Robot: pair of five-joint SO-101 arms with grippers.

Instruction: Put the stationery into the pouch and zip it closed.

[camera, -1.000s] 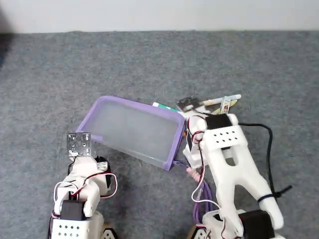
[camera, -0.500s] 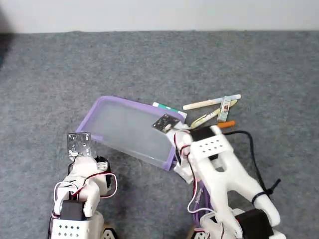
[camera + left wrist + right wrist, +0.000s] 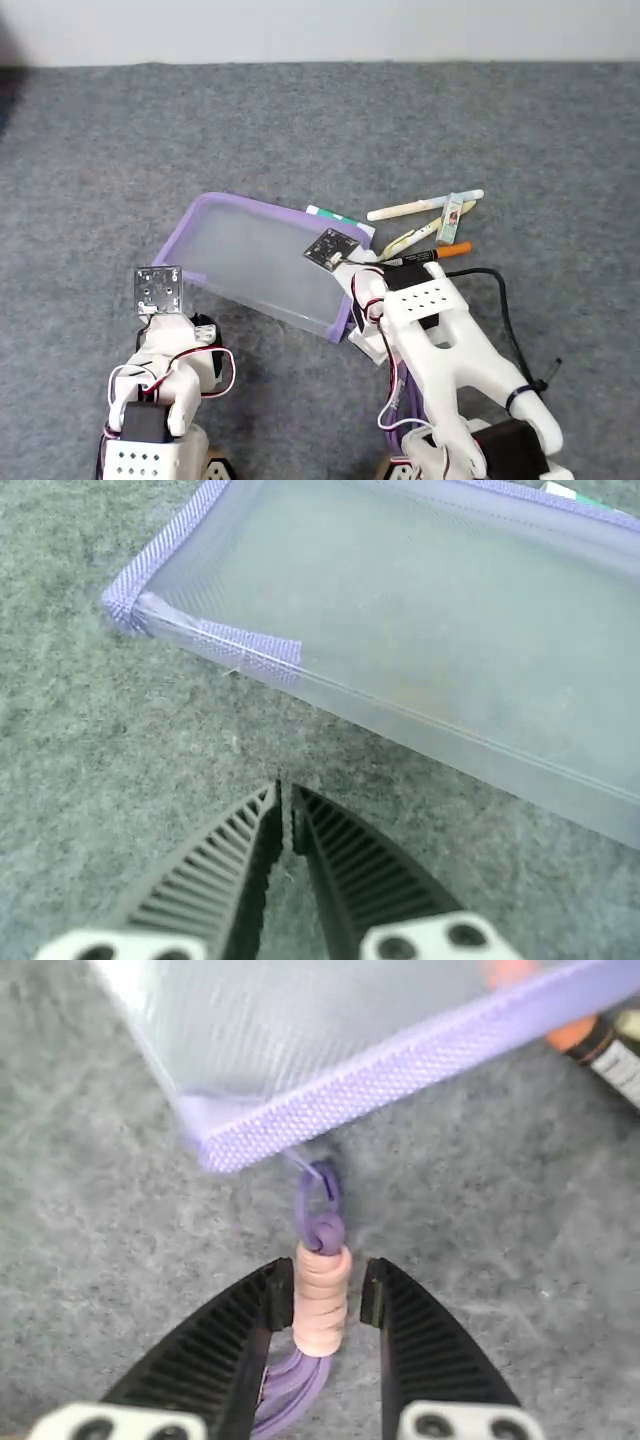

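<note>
Right gripper [image 3: 325, 1272], ribbed jaws spread, straddles the pink bead zip pull [image 3: 322, 1305] of the translucent purple-trimmed plastic pouch [image 3: 330, 1030]; left gripper [image 3: 286, 800] pressed together.

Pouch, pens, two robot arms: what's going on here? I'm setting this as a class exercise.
The right gripper is at a corner of the pouch, its open fingers either side of the pink zip pull, not clearly clamped. The left gripper hangs shut over the grey table near the other end of the pouch, holding nothing. The pens lie outside the pouch, so packing is not yet done.
</note>
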